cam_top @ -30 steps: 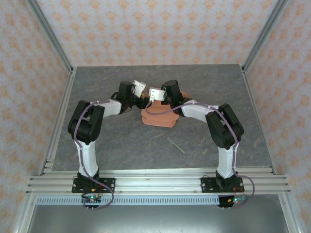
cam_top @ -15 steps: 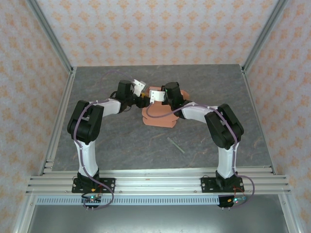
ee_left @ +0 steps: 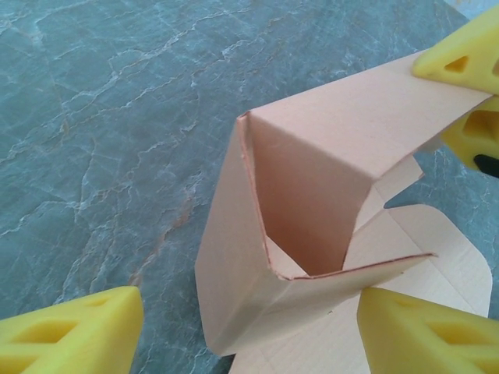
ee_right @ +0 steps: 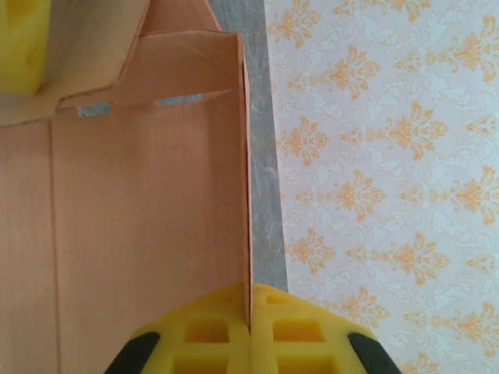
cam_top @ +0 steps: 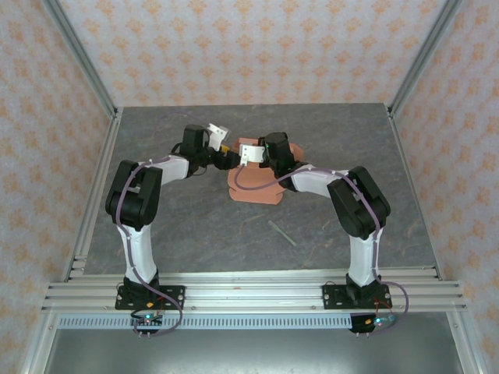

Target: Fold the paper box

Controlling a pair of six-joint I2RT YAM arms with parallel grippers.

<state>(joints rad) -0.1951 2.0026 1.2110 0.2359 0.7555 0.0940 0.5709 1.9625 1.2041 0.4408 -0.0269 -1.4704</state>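
Observation:
The paper box [cam_top: 255, 187] is salmon-orange card, partly folded, lying mid-table with flaps spread. In the left wrist view the paper box [ee_left: 312, 171] stands as an open tube with one flap flat beneath it. My left gripper [ee_left: 249, 335] is open, its yellow fingers wide on either side of the box's near corner. My right gripper [ee_right: 251, 308] is shut on the edge of an upright panel of the paper box [ee_right: 148, 218]. From above, the left gripper [cam_top: 228, 156] and right gripper [cam_top: 248, 160] meet at the box's far left end.
A thin greenish stick [cam_top: 282, 232] lies on the grey table [cam_top: 179, 234] in front of the box, toward the right arm. Patterned walls and metal frame rails [cam_top: 93, 179] enclose the table on three sides.
My left wrist has risen slightly, still at the box. The right gripper held still with the panel in its grip.

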